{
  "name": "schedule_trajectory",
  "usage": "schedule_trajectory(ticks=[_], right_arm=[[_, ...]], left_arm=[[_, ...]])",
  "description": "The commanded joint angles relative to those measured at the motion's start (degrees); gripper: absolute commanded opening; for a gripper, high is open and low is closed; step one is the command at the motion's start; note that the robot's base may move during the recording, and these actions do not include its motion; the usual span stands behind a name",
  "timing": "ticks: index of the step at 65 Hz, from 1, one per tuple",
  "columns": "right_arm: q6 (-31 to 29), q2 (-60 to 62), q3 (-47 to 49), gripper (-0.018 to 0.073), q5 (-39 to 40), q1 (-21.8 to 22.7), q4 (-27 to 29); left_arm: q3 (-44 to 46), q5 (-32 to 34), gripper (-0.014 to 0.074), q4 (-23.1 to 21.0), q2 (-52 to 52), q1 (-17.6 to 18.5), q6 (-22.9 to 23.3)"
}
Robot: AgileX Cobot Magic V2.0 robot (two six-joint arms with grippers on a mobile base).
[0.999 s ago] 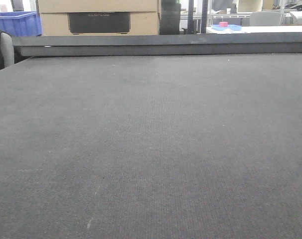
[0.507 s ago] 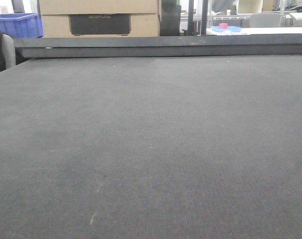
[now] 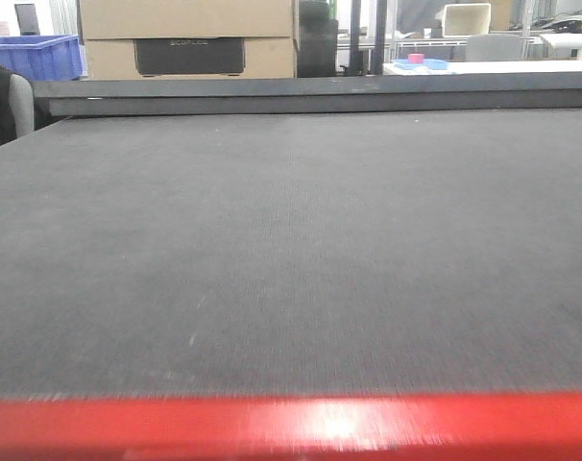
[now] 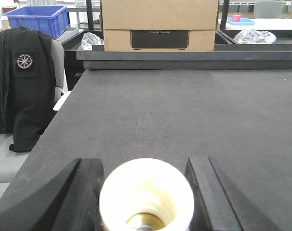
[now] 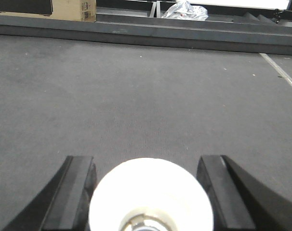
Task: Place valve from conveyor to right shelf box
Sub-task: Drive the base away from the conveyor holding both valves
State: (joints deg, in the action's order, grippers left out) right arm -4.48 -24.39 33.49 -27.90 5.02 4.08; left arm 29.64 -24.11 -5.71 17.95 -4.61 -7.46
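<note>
The conveyor is a wide dark grey woven belt that fills the front view, and neither gripper shows there. In the left wrist view my left gripper is shut on a cream-white valve, whose round open end with brass inside faces the camera between the black fingers. In the right wrist view my right gripper is likewise shut on a white valve. Both are held just above the belt. The right shelf box is out of view.
A red bar runs along the bottom of the front view. The belt's black rim lies at the far side, with cardboard boxes and a blue crate behind it. A chair with a black jacket stands left of the belt.
The front view has drawn back from the belt. The red bar has come into the bottom of the picture, and the far rim and boxes have shifted slightly left.
</note>
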Motion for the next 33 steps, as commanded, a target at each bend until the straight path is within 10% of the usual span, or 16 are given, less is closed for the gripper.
schedule_trajectory(ticks=[1,33], right_arm=[[-0.2,0.4,0.3,-0.0162,4.4,0.0,-0.4],[-0.2,0.4,0.3,-0.0162,4.4,0.0,-0.4]], left_arm=[[0.3,2.9,-0.0111,-0.6,-0.5,-0.1,0.0],[0.3,2.9,-0.0111,-0.6,-0.9,-0.1,0.0]])
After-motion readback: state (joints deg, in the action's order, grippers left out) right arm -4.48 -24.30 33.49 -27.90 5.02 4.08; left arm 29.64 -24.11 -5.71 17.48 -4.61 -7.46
